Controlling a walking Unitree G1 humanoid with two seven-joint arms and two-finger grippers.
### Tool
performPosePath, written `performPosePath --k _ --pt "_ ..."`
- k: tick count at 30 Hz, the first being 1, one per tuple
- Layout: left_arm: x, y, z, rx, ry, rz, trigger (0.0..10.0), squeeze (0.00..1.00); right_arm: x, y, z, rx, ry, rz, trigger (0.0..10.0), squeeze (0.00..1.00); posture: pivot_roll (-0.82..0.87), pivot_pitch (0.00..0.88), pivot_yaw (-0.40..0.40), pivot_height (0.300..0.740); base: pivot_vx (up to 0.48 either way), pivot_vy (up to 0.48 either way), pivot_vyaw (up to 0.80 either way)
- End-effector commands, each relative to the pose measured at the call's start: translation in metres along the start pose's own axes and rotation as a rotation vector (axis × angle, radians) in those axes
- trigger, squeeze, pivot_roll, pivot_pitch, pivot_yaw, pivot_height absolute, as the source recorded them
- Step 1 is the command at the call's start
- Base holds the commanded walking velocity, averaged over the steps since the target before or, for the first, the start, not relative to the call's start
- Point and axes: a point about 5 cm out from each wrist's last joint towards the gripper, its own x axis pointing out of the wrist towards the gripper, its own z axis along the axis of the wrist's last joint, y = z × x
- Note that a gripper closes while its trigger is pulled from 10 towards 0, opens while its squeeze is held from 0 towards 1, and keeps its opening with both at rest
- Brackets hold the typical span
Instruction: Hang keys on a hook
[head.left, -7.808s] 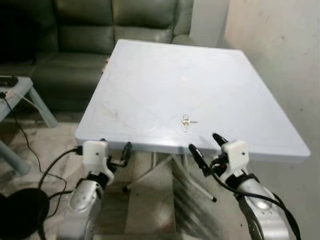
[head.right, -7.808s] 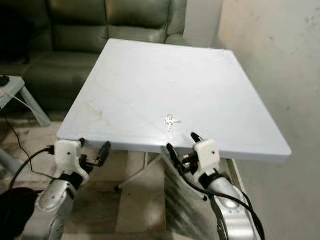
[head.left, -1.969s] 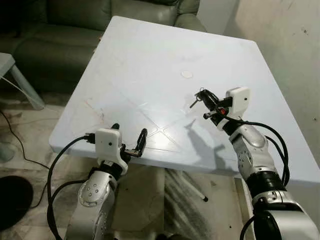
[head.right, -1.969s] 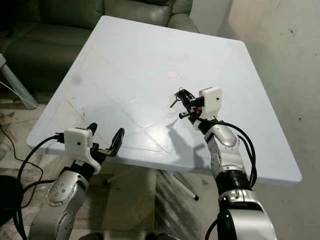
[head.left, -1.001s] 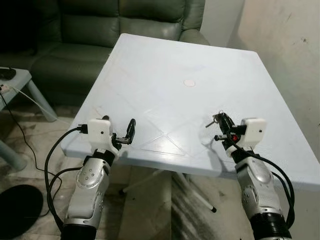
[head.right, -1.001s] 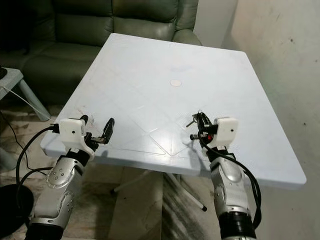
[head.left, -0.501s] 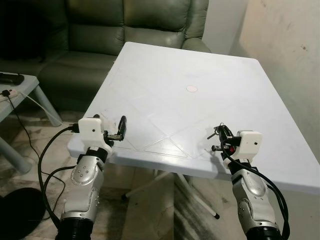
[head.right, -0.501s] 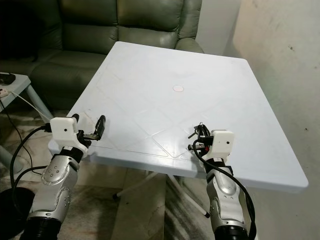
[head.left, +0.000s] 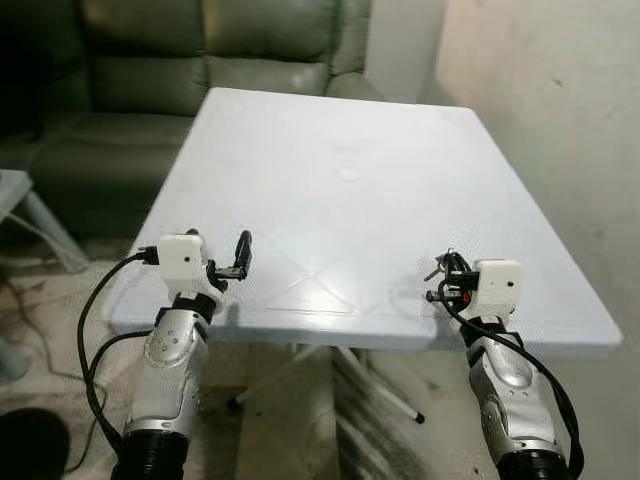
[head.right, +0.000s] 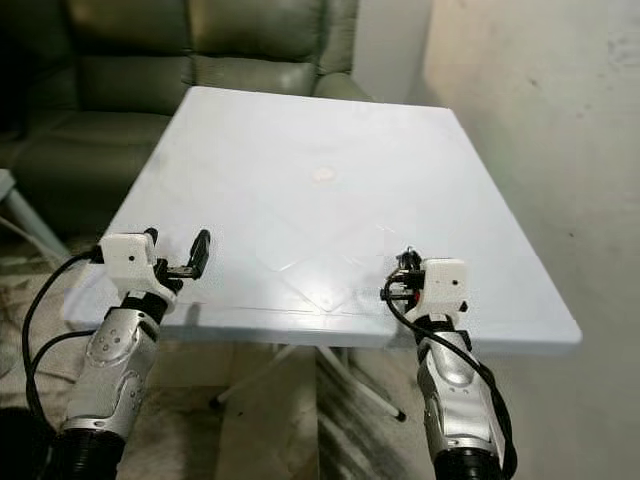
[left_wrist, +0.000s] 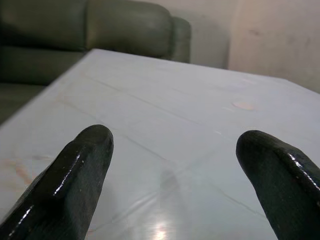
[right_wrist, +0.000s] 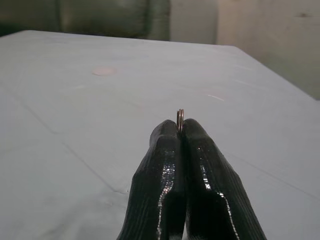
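One green sofa (head.left: 150, 60) stands behind the white table (head.left: 330, 140), wall (head.left: 560, 120) beside.

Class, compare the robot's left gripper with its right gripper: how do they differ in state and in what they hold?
The left gripper has its fingers spread apart, while the right gripper has its fingers pressed together. The left gripper holds nothing; the right gripper pinches the keys by their ring. Both hover over the near edge of the white table, with black fingers.

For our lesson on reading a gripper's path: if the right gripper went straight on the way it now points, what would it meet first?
Probably nothing near: the right gripper, shut on the keys, points low across the bare white table toward the sofa; depth is unclear.
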Motion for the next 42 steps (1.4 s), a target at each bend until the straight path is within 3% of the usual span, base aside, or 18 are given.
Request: performPosePath --k 1,11,17,42 --pt "0.0025 0.0009 0.0024 0.01 -0.004 0.004 10.0 0.0 0.0033 0.0016 0.0036 -0.012 -0.004 0.006 10.0 0.0 0.02 0.01 -0.048 0.74 0.0 0.0 -0.75" --pt "0.002 -0.0006 0.0002 0.009 0.008 -0.001 10.0 0.0 0.0033 0.0022 0.0037 -0.03 0.004 0.009 10.0 0.0 0.02 0.009 -0.054 0.74 0.0 0.0 -0.75" --pt "0.0035 -0.0002 0.0014 0.0 0.0 0.007 10.0 0.0 0.0027 0.001 0.0042 -0.035 0.005 0.005 10.0 0.0 0.01 0.005 -0.055 0.74 0.0 0.427 -0.75" --pt "0.0036 -0.0025 -0.0024 0.026 0.034 -0.003 10.0 0.0 -0.0003 -0.0001 0.0016 -0.046 0.02 0.001 10.0 0.0 0.01 0.0 -0.054 0.74 0.0 0.0 -0.75"
